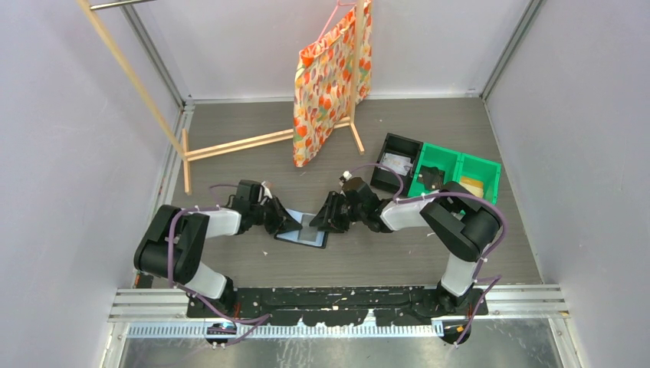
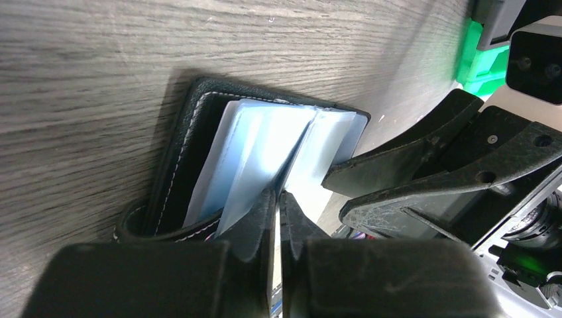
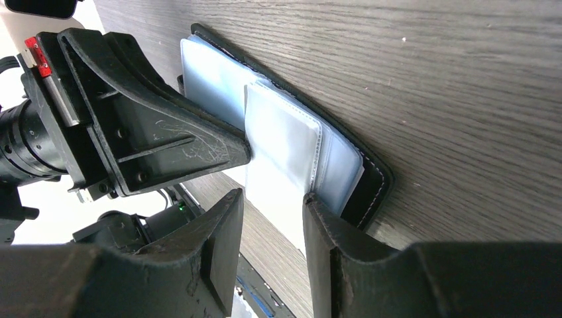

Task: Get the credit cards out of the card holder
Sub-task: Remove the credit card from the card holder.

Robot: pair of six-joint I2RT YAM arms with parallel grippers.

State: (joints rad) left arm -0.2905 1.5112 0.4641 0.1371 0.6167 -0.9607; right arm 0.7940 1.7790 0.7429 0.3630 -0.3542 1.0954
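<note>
The card holder (image 1: 303,230) lies open on the table between both arms, black outside (image 2: 192,132) with pale blue-white sleeve leaves (image 2: 258,152) standing up from it. My left gripper (image 2: 277,199) is shut on the edge of one thin pale leaf; its tips (image 3: 245,151) meet that leaf from the left. A whitish stitched sleeve leaf stands up from the holder. It reaches between the open fingers of my right gripper (image 3: 273,199), whose right finger (image 3: 318,218) touches the sleeve's edge. From above, the left gripper (image 1: 287,224) and right gripper (image 1: 318,222) face each other over the holder.
A black bin (image 1: 395,163) and green bins (image 1: 456,172) stand behind my right arm. A patterned orange bag (image 1: 329,77) hangs on a wooden stand (image 1: 230,146) at the back. White walls close in both sides.
</note>
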